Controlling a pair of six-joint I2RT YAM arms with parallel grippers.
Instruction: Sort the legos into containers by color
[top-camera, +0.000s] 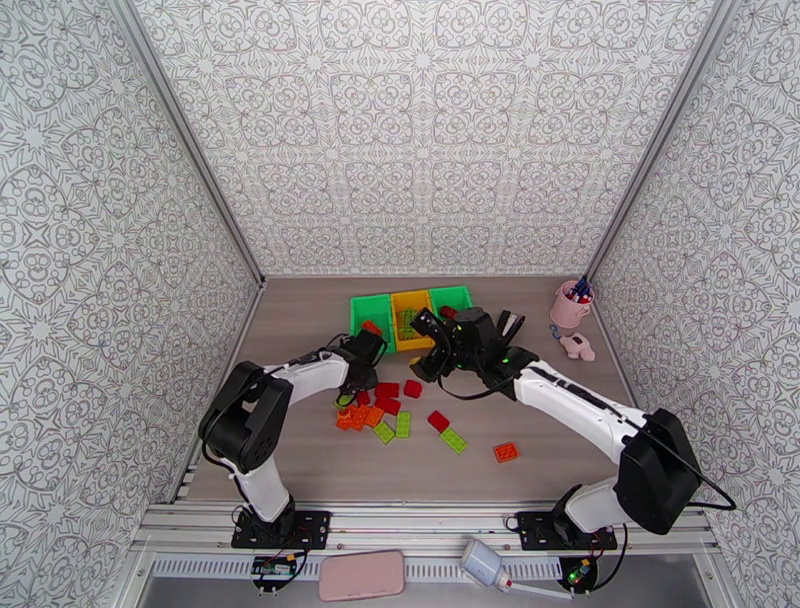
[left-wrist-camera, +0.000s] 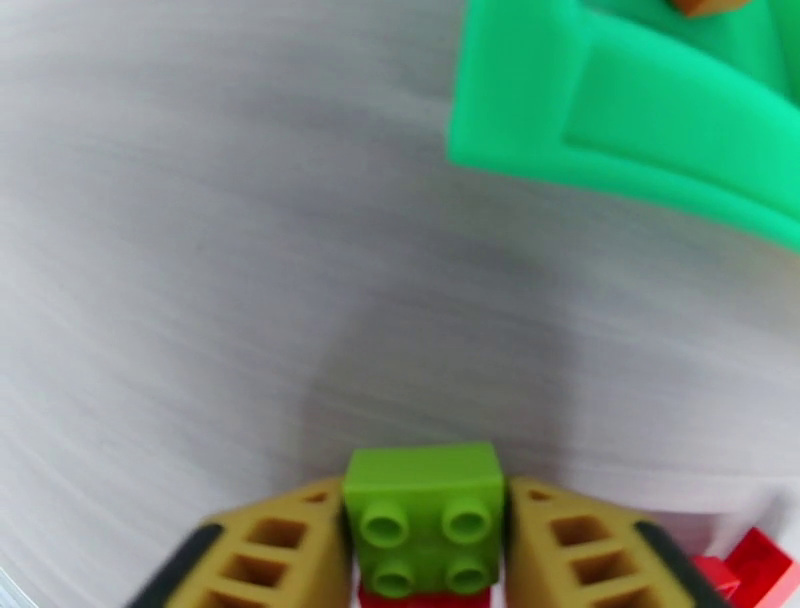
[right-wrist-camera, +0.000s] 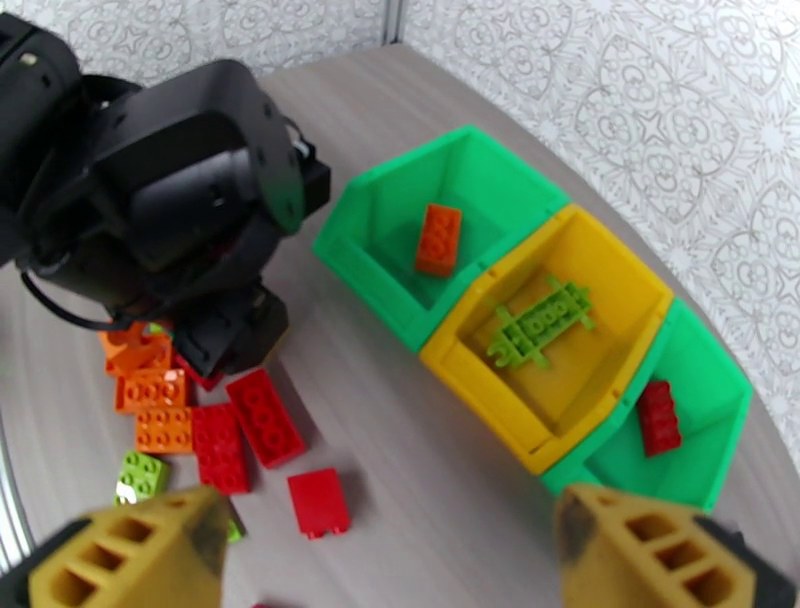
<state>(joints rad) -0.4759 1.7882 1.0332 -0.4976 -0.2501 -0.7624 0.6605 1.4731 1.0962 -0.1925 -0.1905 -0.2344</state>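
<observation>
The left fingers (left-wrist-camera: 290, 550) are clamping a lime green lego (left-wrist-camera: 425, 495) sitting atop a red lego (left-wrist-camera: 400, 600), near the green bin (left-wrist-camera: 600, 110); the right fingers (right-wrist-camera: 130, 560) are gaping wide, empty. The red one may be clinging and riding along.

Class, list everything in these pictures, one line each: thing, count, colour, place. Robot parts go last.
bins: three, green, yellow, green, joined row, far middle of the table
orange brick: one, orange, left green bin
lime piece: one, lime, yellow bin
red brick: one, red, right green bin
loose bricks: about a dozen, red, orange, lime, table before the bins
lime brick: one, lime, held by the left gripper
pen cup: one, pink, far right of table
pink slab, white bottle: one each, front ledge
left gripper: one, tan fingers, shut on the lime brick
right gripper: one, tan fingers, open above the table
</observation>
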